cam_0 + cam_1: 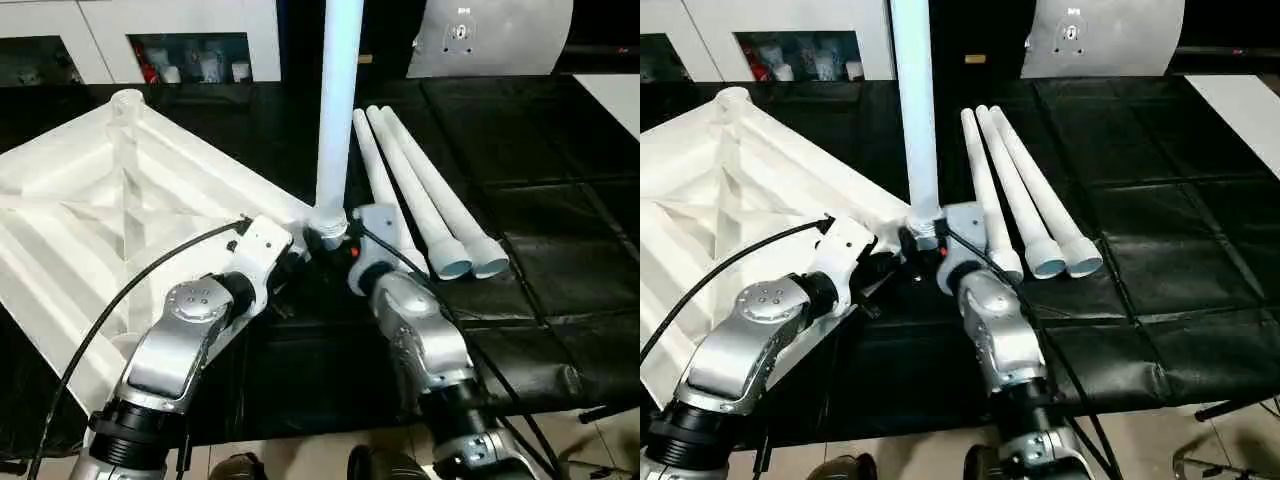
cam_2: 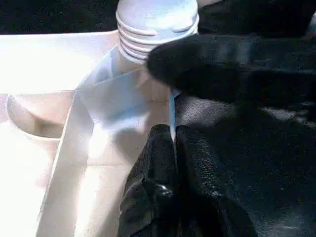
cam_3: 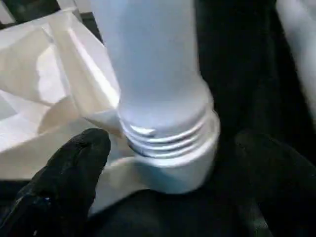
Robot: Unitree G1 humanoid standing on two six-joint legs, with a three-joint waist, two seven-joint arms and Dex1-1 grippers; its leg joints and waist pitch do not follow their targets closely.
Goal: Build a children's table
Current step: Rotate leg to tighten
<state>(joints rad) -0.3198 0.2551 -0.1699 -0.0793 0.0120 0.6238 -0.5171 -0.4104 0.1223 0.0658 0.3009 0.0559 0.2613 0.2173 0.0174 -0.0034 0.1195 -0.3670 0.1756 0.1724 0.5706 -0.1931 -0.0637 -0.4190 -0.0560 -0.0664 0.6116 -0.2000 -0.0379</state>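
Observation:
The white table top [image 1: 100,200] lies upside down on the left, its ribbed underside facing up. One white leg [image 1: 337,100] stands upright with its threaded end in the right corner socket [image 3: 168,170]. Three more legs [image 1: 420,190] lie side by side on the mat to the right. My left gripper [image 2: 172,143] is shut on the table top's thin rim wall just beside that socket. Around the foot of the upright leg my right gripper [image 3: 170,143] stands open, with one black finger [image 3: 64,173] on each side and a small gap to the plastic.
A black padded mat [image 1: 540,260] covers the work surface, and its front edge runs just before my forearms. At the back stand a white shelved cabinet [image 1: 190,40] and a grey-white panel [image 1: 490,35]. The free corner socket [image 1: 127,100] rises at the far left.

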